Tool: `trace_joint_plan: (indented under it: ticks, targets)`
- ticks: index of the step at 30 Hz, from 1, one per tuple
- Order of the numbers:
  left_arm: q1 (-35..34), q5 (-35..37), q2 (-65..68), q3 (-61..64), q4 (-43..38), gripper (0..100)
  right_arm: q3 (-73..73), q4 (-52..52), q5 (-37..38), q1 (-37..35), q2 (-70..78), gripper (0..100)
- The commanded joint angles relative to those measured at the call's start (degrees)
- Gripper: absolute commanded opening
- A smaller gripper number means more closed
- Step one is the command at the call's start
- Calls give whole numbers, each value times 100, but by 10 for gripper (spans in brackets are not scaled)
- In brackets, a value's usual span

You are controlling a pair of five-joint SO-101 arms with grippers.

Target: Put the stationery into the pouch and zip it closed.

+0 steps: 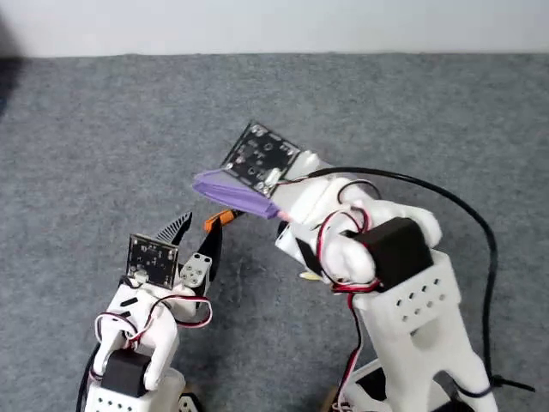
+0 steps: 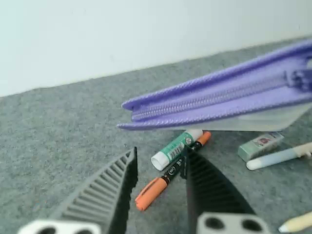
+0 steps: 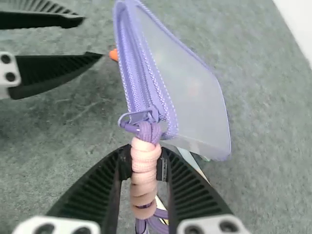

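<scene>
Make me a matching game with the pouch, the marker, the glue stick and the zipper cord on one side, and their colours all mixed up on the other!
Things
1. pouch
2. marker
3. glue stick
4. zipper cord

Colours
A. green and white
B. pink
C. purple
D. orange and black

Right pairs: 1-C, 2-D, 3-A, 4-B.
</scene>
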Motion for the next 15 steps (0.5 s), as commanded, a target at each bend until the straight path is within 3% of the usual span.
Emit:
trace_joint_plan:
  ticks: [1,7,15]
  targets:
    - [-35,70,-26,145,-659,152,-62,154,79,-92,-31,8]
    - [-35,-211,-26,330,-1389,152,-62,1059,88,-119,-48,8]
    - [325,-826,-44,215,-2136,152,299,1086,299,-13,-541,8]
